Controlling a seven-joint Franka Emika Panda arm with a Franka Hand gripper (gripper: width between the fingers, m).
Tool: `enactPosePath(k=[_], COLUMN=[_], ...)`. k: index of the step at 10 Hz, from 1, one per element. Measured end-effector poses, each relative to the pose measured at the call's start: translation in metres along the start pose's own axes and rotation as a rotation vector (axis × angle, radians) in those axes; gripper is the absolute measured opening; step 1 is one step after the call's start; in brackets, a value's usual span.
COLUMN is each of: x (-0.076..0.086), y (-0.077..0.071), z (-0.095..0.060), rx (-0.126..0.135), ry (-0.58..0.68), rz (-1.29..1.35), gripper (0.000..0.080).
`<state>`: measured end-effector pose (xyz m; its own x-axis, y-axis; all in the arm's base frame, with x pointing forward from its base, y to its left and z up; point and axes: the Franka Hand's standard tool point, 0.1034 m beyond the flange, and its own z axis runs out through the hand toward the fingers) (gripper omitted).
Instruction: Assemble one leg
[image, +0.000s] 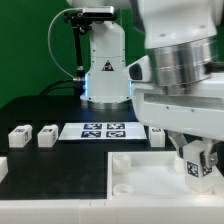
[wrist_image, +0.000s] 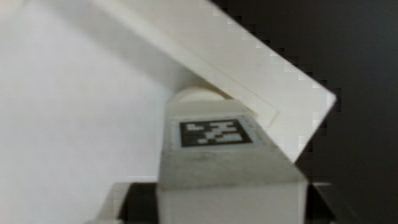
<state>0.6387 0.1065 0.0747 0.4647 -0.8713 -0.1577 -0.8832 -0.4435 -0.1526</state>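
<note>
Gripper (image: 197, 165) holds one leg (image: 195, 163) between its fingers, upright, over the near corner of the white tray (image: 140, 180) on the exterior view's right. Three more legs (image: 46, 135) lie on the black table (image: 40, 110) near the marker board (image: 103, 130). Wrist view shows the leg's tag just beside the tray's corner.

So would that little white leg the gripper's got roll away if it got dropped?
Probably not: the leg looks blocky with flat faces, so it should sit rather than roll. It looks stiff, likely hard plastic. Being small, it is probably light, and the smooth faces may be a bit slippery.
</note>
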Motion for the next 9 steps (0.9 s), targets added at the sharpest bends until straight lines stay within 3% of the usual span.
enactPosePath(k=[3, 5, 6, 7, 8, 9], x=[-0.012, -0.012, -0.013, -0.015, -0.016, -0.021], y=[-0.002, -0.002, -0.002, 0.0, -0.001, -0.003], z=[0.003, 0.004, 0.004, 0.004, 0.002, 0.001], rx=[0.008, 0.008, 0.007, -0.013, -0.037, -0.066], ry=[-0.032, -0.032, -0.032, -0.041, -0.035, 0.001], rz=[0.382, 0.324, 0.322, 0.198, -0.006, -0.23], gripper=[0.0298, 0.0297, 0.051, 0.051, 0.0618, 0.0643])
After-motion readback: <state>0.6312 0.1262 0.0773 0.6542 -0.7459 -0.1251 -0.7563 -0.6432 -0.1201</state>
